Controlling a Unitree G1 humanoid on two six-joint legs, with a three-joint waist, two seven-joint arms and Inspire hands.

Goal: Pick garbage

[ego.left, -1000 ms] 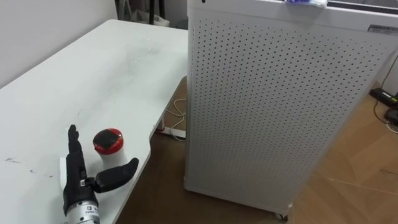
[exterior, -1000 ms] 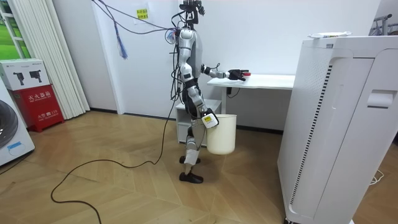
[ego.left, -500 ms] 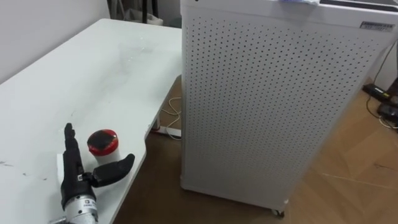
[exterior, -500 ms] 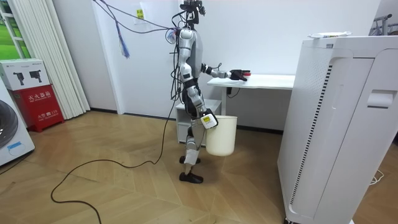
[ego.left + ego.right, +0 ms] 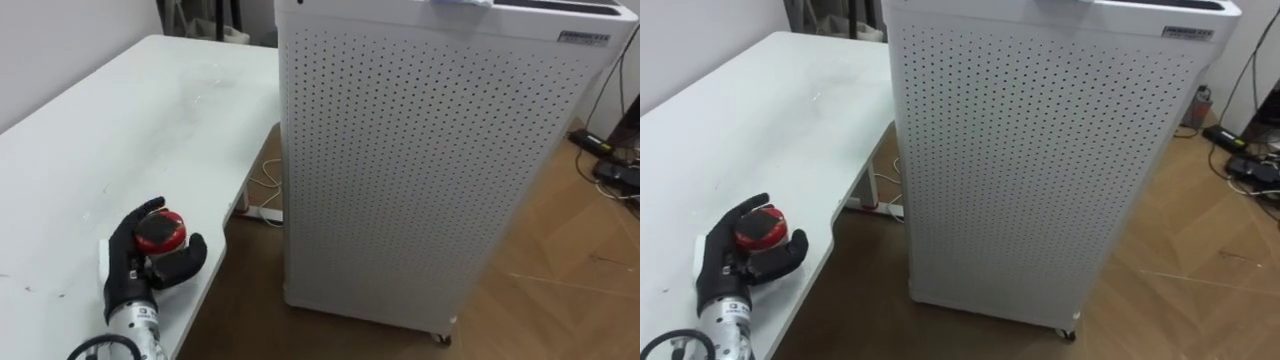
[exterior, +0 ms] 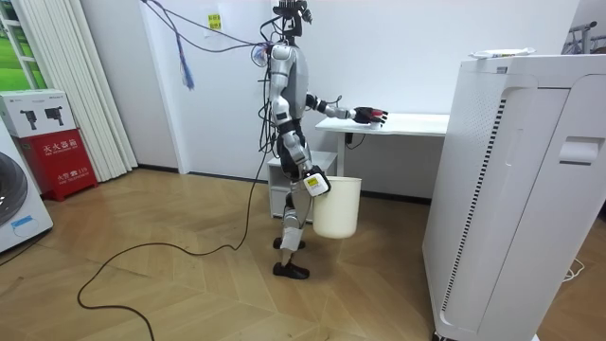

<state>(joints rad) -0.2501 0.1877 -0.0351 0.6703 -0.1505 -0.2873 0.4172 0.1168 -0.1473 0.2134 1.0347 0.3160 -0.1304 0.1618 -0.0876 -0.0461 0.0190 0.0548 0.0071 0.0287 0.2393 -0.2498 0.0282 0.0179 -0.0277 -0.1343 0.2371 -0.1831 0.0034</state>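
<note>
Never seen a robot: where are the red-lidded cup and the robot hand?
red-lidded cup (image 5: pixel 160 233), left eye view, on its red lid.
left robot hand (image 5: pixel 137 272), left eye view, dark body below the cup.

A white desk (image 5: pixel 150 110) stands against the wall. Just beside its end stands a tall white perforated cabinet (image 5: pixel 420 170), upright on a wooden floor (image 5: pixel 560 300), with a caster (image 5: pixel 437 340) at its lower corner. A white cable (image 5: pixel 262 180) and a power strip (image 5: pixel 262 212) lie on the floor between the desk and the cabinet. At the room view's left are pale vertical blinds (image 6: pixel 71 76), a red box (image 6: pixel 55 142) and, at the edge, a washing machine (image 6: pixel 11 204).
</note>
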